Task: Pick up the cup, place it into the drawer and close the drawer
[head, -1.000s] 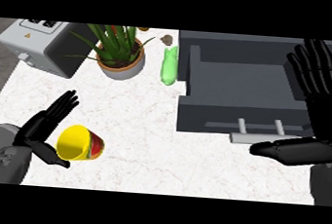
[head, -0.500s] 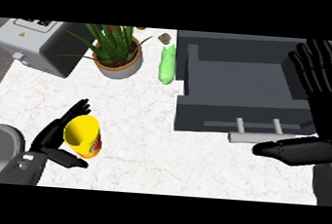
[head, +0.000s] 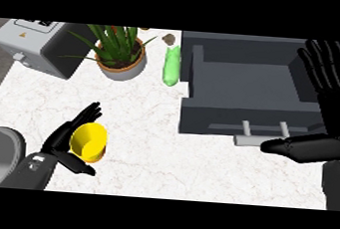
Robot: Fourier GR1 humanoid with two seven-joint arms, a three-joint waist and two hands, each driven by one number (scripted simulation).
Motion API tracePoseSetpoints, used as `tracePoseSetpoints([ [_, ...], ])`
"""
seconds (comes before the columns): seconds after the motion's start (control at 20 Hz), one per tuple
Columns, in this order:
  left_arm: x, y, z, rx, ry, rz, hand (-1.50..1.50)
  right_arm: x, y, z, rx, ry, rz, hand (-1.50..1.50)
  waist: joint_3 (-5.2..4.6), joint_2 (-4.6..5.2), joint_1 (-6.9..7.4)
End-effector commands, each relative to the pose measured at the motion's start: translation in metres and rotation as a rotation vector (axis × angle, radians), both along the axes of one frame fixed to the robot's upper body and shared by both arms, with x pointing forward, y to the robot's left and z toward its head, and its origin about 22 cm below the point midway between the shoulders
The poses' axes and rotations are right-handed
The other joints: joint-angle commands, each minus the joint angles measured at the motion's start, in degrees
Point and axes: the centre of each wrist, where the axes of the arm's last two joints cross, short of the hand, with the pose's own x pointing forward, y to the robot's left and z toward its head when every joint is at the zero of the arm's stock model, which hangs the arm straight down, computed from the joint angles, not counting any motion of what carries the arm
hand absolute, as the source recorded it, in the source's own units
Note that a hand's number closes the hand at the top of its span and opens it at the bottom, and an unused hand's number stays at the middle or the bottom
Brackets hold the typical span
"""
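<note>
down at the near edge, the left hand [head: 66, 144] is right up against the yellow cup [head: 90, 142], fingers stretched straight along the cup's left side and the thumb low beneath it, so the hand is open and not wrapped round it. the cup lies on the white marble counter [head: 148, 150], tipped so its open mouth faces up at us, well to the left of the drawer [head: 252, 95] and nearer to us than it. over on the other side, the right hand [head: 322, 104] stands at the drawer's right edge, fingers straight and pointing away, thumb reaching across just in front of the drawer's front panel, open and holding nothing. the thumb sits in front of the right half of the drawer's handle [head: 263, 134], a pale bar on two posts. the drawer is pulled out, a grey open box with a bare floor. further back, left of the drawer, a green bottle [head: 172, 66] lies on the counter just beside the drawer's left wall. left of that is a potted plant [head: 121, 53] in a terracotta pot, and farthest left a grey toaster [head: 41, 45] at the counter's far corner.
</note>
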Motion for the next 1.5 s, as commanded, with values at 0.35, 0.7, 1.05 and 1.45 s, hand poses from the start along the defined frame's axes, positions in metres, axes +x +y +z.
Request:
tracePoseSetpoints([
  [0.35,0.018,-0.04,0.004,-0.222,-0.249,-0.076,1.5,0.006,-0.005,0.002,-0.021,0.009,-0.005,-1.5,-0.17,0.2,-0.01],
  [0.7,0.014,-0.03,0.003,-0.258,-0.385,0.104,1.5,-0.002,-0.008,0.015,0.011,-0.007,-0.024,-1.5,-0.04,-0.37,0.59],
  [1.05,0.026,-0.069,0.003,-0.285,-0.482,0.579,1.5,-0.009,-0.017,0.005,-0.005,0.015,-0.011,-1.5,0.04,-0.49,0.28],
  [1.45,0.086,-0.103,0.069,-0.314,-0.554,0.368,1.5,-0.008,-0.01,-0.005,-0.012,0.03,-0.05,-1.5,0.23,-0.89,1.75],
])
